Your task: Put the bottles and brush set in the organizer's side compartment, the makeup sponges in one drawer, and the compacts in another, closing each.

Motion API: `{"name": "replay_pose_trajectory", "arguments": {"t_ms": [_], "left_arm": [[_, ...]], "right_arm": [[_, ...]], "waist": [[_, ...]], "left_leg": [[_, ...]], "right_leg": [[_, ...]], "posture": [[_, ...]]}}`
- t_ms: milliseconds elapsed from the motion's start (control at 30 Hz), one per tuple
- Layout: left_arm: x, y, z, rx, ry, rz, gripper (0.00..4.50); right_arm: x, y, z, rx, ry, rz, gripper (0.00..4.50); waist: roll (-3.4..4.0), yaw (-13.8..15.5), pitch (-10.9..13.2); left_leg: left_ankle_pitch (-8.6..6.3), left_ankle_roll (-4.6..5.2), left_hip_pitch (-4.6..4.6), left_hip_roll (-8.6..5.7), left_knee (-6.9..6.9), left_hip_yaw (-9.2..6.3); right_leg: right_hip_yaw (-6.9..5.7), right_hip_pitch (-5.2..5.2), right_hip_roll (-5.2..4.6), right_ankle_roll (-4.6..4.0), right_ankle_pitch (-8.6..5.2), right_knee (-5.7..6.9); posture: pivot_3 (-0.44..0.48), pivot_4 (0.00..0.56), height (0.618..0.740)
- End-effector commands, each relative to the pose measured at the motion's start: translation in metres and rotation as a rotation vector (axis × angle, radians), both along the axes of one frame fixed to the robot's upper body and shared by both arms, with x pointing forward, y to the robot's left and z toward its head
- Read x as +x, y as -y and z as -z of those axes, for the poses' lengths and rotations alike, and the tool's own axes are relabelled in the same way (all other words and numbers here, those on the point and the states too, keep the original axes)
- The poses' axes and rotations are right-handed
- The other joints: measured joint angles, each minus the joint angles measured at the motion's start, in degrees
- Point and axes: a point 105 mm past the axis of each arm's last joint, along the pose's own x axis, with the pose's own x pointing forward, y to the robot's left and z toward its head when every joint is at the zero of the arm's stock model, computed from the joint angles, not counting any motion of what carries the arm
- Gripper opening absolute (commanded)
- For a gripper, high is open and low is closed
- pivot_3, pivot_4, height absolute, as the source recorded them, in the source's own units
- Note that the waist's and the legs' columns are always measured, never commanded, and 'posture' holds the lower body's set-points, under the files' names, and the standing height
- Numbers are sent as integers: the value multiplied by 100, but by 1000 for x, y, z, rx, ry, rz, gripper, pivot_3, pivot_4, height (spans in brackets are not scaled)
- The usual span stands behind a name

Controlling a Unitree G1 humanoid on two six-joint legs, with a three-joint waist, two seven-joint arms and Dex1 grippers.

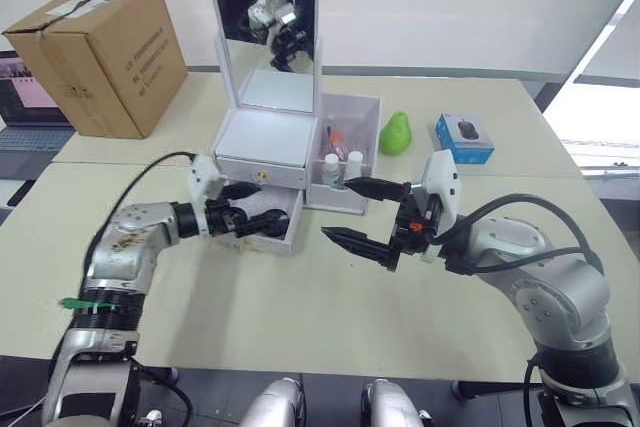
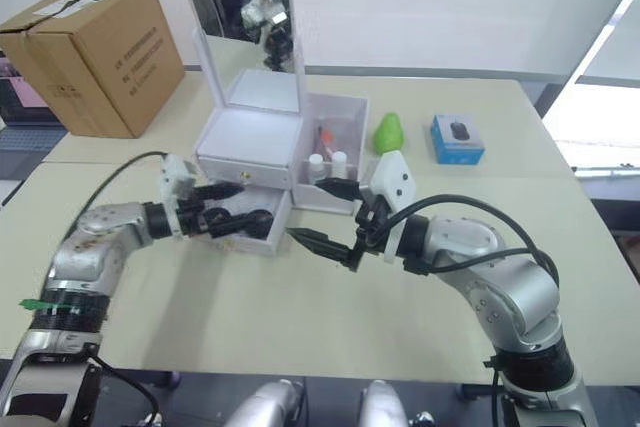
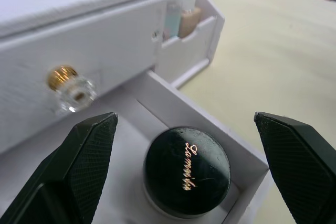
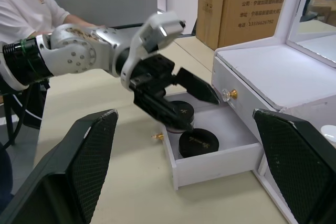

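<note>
Bench (image 1: pixel 300 317), pale and broad, carries a white organizer (image 1: pixel 262 142) at upper centre of the head view, its upright mirror (image 1: pixel 266 42) at the back. The organizer's lower drawer (image 4: pixel 212 153) is pulled open toward the robot, and two compacts (image 4: pixel 198 142) with black lids sit inside it, side by side. The left gripper (image 1: pixel 252 209) reaches in from the left of the frame and hangs over this open drawer with its jaws spread, one finger above a compact and the other low beside it; I cannot tell if they touch it. The upper drawer, with its gold knob (image 3: pixel 65 80), is shut. The side compartment (image 1: pixel 345 152), just right of the drawers, holds the bottles (image 1: pixel 342 164) standing upright with white caps. The right gripper (image 1: pixel 365 212) hovers at centre right, in front of the side compartment, jaws spread wide and holding nothing. A brown cardboard box (image 1: pixel 100 52) stands at upper left; a green object (image 1: pixel 396 133) and a blue box (image 1: pixel 464 137) lie at upper right.
</note>
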Motion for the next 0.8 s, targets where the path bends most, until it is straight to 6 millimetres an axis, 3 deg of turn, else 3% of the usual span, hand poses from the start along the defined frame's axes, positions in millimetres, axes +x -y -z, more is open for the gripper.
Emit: {"name": "replay_pose_trajectory", "arguments": {"t_ms": [33,167,200,400,667,800], "left_arm": [[-21,-29,-31,-12,48,-26,4486],[-48,-61,-26,46,-25,-75,4486],[-53,-67,-23,64,-36,-86,4304],[-83,-74,-4,107,-134,-55,2680],[-85,-65,12,123,-159,-47,40],[-77,-62,28,198,-160,-64,13]], "right_arm": [[-4,5,-9,8,52,12,4500],[-3,9,-8,7,49,27,4500],[-3,10,-7,7,48,29,4500],[-4,12,-4,6,40,31,4500],[-4,11,-4,7,37,23,4500],[-4,13,-2,5,37,30,4500]], "waist": [[0,-39,-1],[5,-48,2],[5,-43,3],[-3,61,11],[-15,65,6],[-17,40,5]], "left_leg": [[0,0,4,1,-3,0],[-3,0,33,3,-23,14],[-21,-27,37,4,-26,24],[-30,-37,26,20,-25,80],[-27,-23,-15,79,-15,187],[-24,-18,-13,89,-15,197]], "right_leg": [[5,-3,3,-1,1,2],[40,-1,10,-4,-1,2],[52,-2,10,-5,-1,3],[81,-35,9,-50,6,0],[97,-68,22,-113,40,-8],[99,-69,27,-118,42,-7]], "posture": [[0,150,737],[0,150,737],[0,150,737],[0,150,737],[0,150,737],[0,150,737]]}}
